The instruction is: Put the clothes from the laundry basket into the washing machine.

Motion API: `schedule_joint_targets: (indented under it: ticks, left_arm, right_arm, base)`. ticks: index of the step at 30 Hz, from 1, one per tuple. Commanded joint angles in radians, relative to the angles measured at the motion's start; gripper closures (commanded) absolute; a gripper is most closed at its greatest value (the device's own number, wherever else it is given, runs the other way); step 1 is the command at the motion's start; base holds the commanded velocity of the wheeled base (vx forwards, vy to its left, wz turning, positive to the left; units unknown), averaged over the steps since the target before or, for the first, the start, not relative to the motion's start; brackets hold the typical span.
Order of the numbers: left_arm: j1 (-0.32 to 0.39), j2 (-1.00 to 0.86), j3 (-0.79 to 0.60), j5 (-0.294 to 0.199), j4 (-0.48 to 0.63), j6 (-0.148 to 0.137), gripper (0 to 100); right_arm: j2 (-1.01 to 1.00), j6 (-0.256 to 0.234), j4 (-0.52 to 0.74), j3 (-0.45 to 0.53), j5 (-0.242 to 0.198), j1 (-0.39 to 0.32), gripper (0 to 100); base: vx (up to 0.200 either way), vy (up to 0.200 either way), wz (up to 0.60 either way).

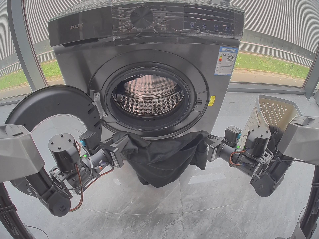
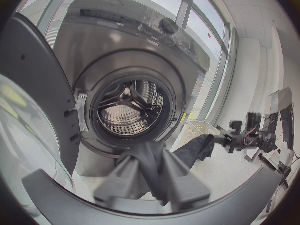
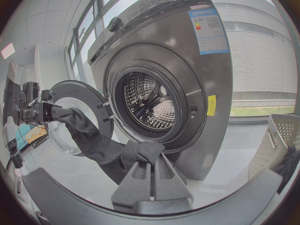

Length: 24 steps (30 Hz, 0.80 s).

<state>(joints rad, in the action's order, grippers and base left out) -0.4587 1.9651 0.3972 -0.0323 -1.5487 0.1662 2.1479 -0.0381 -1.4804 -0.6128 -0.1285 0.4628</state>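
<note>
Cloth, one dark garment (image 1: 162, 156), hangs stretched between both arms just below the open mouth of the washing machine (image 1: 146, 50), its middle sagging toward the floor. The left gripper (image 2: 148, 157) is pinched on one end, with fabric bunched between its fingers. The right gripper (image 3: 152, 163) is clamped on the other end, jaws nearly together over a wad of ribbed hem. The door (image 1: 50, 107) stands wide open on the robot's left.

I judge the piece light, limp and not slippery. It will likely droop and drag on the door seal, so holds near the two ends suit it, raised above the rim before feeding it into the drum (image 1: 149, 93). The laundry basket (image 1: 275, 112) sits to the right of the machine, with another dark piece (image 3: 290, 163) draped inside it.
</note>
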Motion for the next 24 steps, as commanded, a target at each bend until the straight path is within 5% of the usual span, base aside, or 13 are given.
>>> schedule_joint_targets:
  ticks: [1,24]
  left_arm:
    - [0.002,0.067,-0.015,0.002,-0.001,-0.002,0]
    - [-0.055,0.199,-0.034,0.003,-0.002,-0.033,0]
  right_arm:
    - [-0.023,0.000,-0.001,0.002,0.000,-0.007,100]
    - [-0.066,0.001,0.002,-0.019,-0.002,0.010,100]
  base:
    - [0.000,0.000,0.00]
    - [0.000,0.000,0.00]
